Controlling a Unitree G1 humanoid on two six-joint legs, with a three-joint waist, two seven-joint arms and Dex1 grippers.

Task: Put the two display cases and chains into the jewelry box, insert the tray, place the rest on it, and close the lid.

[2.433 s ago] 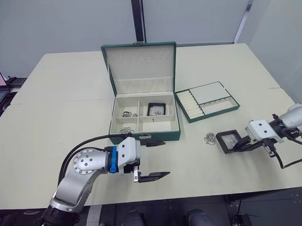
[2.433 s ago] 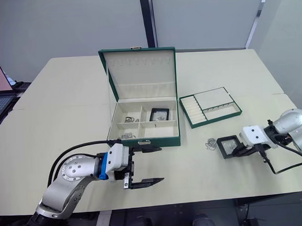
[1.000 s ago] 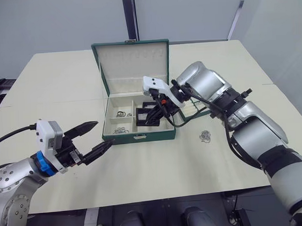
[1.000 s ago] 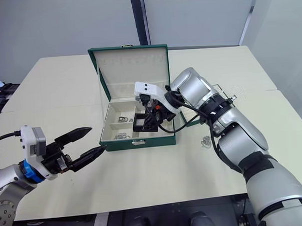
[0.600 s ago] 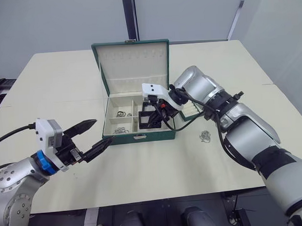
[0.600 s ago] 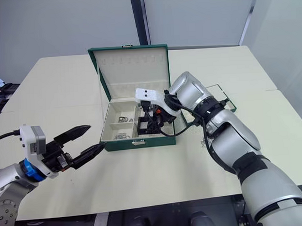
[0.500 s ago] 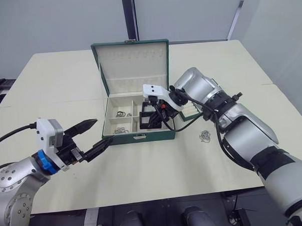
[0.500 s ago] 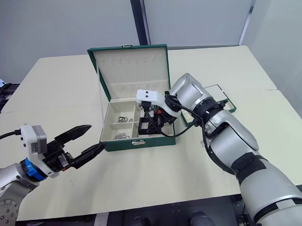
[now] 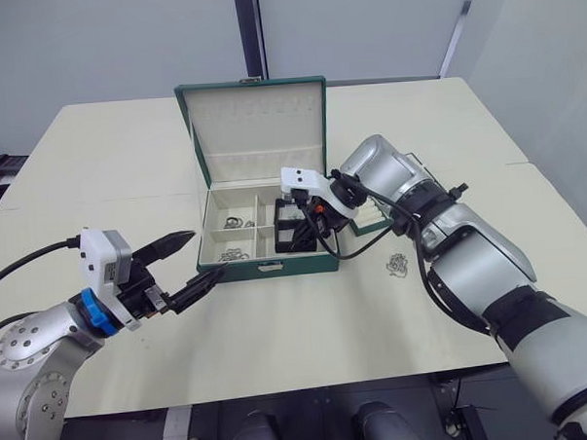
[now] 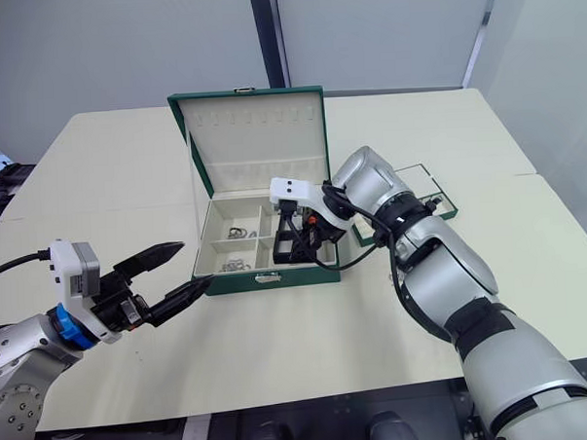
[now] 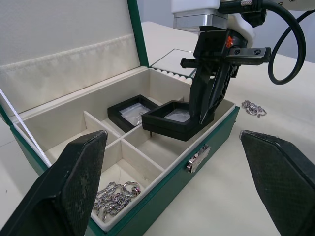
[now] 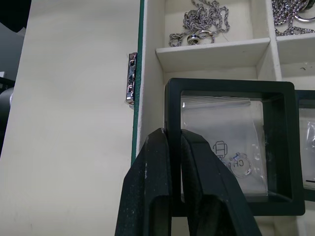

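On a pale counter (image 9: 308, 327), a display case (image 11: 178, 119) was held clamped by its rim in the right hand (image 12: 172, 147), tilted over the open jewelry box (image 9: 266, 265), best levelled before release, while the left hand (image 9: 188, 259) was spread apart nearby.

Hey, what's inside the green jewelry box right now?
The jewelry box holds one display case lying flat, chains in two compartments, and a second display case held over its front compartment by the right gripper. That compartment's floor beneath the case is hidden.
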